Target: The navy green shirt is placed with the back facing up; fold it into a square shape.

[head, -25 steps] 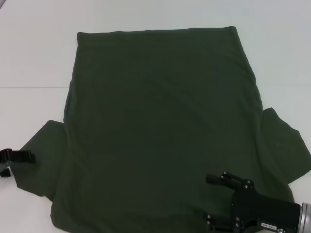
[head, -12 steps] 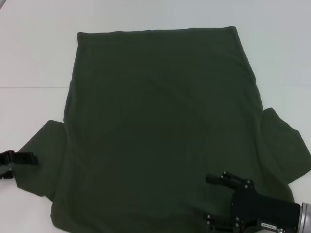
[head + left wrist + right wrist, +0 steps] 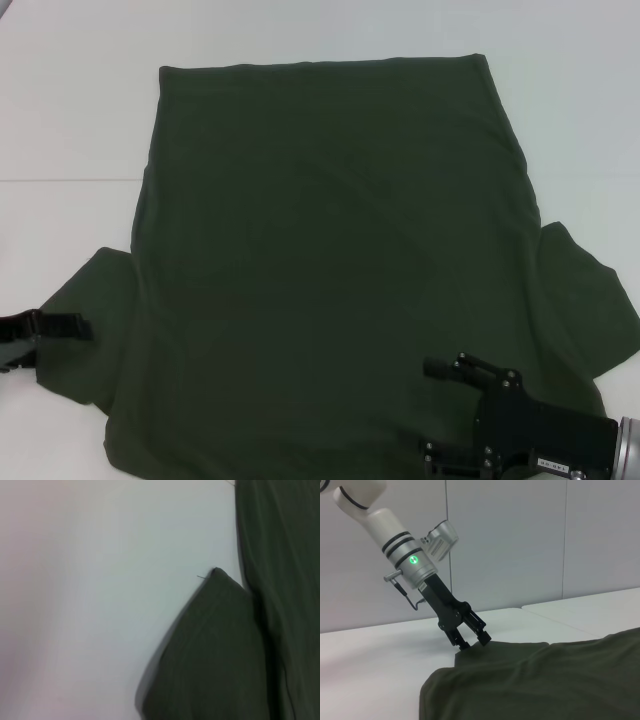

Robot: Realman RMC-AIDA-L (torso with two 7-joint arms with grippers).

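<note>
The navy green shirt [image 3: 330,260] lies flat on the white table [image 3: 70,120], plain back up, hem at the far side and sleeves spread near me. My left gripper [image 3: 60,332] is at the outer edge of the left sleeve [image 3: 90,320]. The right wrist view shows this left gripper [image 3: 474,642] open, its fingertips at the sleeve's edge. In the left wrist view, the sleeve [image 3: 215,650] lies beside bare table. My right gripper [image 3: 432,415] hovers open over the shirt's near right part, close to the right sleeve [image 3: 585,310].
Bare white table [image 3: 580,120] surrounds the shirt on the far, left and right sides. A seam in the tabletop [image 3: 60,180] runs across at mid-height. A pale wall [image 3: 520,540] stands behind the table in the right wrist view.
My left gripper has slid rightward a little, onto the left sleeve's edge. The right gripper and the shirt have not moved.
</note>
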